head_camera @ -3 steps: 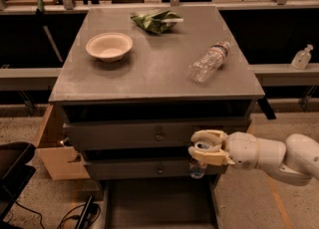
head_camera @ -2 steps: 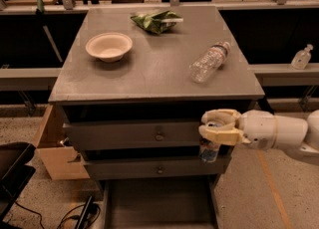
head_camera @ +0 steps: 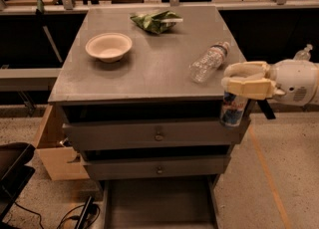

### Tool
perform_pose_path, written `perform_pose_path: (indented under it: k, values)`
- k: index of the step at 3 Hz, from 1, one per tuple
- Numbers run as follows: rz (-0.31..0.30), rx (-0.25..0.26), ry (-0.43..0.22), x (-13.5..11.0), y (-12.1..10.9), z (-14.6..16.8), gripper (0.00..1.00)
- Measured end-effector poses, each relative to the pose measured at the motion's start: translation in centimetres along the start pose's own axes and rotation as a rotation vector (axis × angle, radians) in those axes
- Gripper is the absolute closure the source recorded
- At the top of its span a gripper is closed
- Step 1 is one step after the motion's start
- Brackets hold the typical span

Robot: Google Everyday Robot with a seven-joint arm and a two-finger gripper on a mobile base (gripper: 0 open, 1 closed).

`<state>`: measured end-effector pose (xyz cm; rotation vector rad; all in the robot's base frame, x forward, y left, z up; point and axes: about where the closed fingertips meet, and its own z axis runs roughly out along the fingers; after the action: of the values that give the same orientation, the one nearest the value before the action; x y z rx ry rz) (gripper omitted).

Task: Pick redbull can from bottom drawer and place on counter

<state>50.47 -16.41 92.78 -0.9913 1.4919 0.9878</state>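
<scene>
Currently, grip: clamping the gripper (head_camera: pixel 234 79) shut on the top of the can (head_camera: pixel 233 111), keeping it upright and leaving its body hanging free below the fingers.
Can: hanging at right middle of the frame, out of the drawer (head_camera: pixel 159 204), just beside the front right corner of the counter (head_camera: pixel 149 73), base sitting lower than the counter's surface and not yet over it.
Why held so: judging by the top grip, suiting a straight lift out of a shallow drawer and a base-first set-down.
Drawer: standing pulled out at bottom centre, dark inside.
Counter: carrying a bowl (head_camera: pixel 108 48) at upper left, a green packet (head_camera: pixel 156 21) at the back and a bottle (head_camera: pixel 208 62) lying on its side near the right edge, close to the gripper; offering bare metal in the middle.
Arm (head_camera: pixel 296 81): reaching in from the right edge, running roughly level, fingers pointing left toward the cabinet.
Next, as a guess: needing more height before swinging left, while keeping clear of the bottle.
</scene>
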Motion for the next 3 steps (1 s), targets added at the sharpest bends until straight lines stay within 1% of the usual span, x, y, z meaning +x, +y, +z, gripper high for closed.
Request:
perform_pose_path:
  k: [1,2,3]
  values:
    - [-0.026,0.101,-0.006,-5.6,-1.5,-2.0,1.00]
    - [-0.031,0.088,-0.013,-6.1,-2.0,-1.3,1.00]
    - [-0.026,0.088,-0.017,-8.0,-4.7,0.2,1.00]
